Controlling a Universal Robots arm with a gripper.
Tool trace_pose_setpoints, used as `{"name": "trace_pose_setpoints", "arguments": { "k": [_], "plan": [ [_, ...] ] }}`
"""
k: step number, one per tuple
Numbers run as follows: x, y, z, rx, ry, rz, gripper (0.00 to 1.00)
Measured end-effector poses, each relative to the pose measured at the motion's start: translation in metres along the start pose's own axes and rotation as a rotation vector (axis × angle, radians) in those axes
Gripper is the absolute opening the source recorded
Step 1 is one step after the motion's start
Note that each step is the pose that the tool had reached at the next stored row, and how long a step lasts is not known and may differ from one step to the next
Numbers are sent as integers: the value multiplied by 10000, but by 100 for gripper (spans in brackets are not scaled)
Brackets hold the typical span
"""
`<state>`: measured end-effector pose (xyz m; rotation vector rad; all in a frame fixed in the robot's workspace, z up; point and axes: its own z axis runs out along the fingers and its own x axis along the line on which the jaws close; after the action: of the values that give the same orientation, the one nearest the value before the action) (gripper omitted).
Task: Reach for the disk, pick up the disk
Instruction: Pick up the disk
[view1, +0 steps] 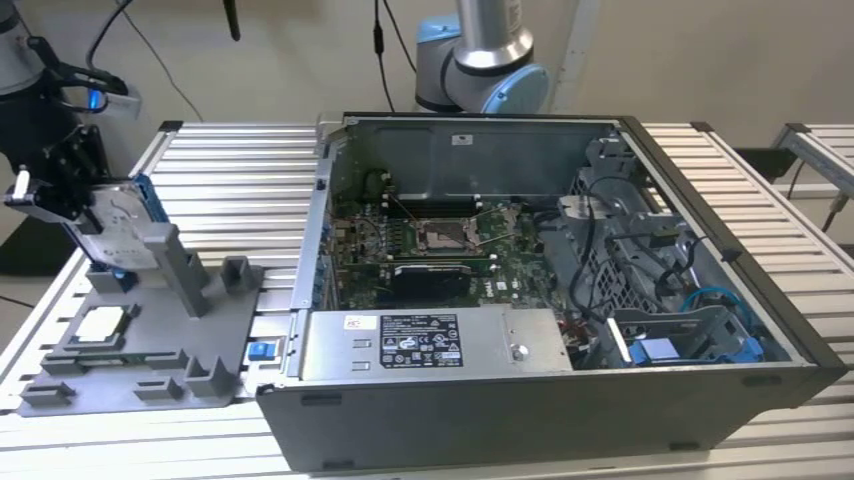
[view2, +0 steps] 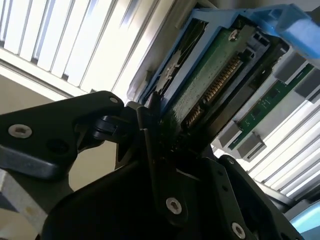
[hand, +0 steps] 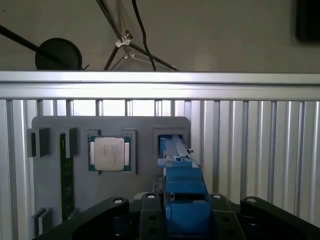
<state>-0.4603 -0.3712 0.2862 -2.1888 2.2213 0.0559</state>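
The disk stands on edge at the exterior view's left, a silver slab with blue rails, over the tall slot of the grey holder. My gripper is shut on it from above. In the second wrist view the disk shows its green circuit board and blue frame, clamped between the black fingers. In the first wrist view the disk's blue rail sits between the jaws of my gripper, just above the holder's slot.
A square silver chip lies in the holder, seen again as the chip in the first wrist view, beside a green memory stick. An open computer case stands to the exterior view's right. Another arm's base rises behind it.
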Motion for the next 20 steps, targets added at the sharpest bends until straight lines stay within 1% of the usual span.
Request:
{"name": "trace_pose_setpoints", "arguments": {
  "k": [10,11,20],
  "plan": [
    [-8,2,-189,-1,1,0,0],
    [-9,2,-224,-1,1,0,0],
    [-15,4,-370,0,8,-1,0]
  ]
}}
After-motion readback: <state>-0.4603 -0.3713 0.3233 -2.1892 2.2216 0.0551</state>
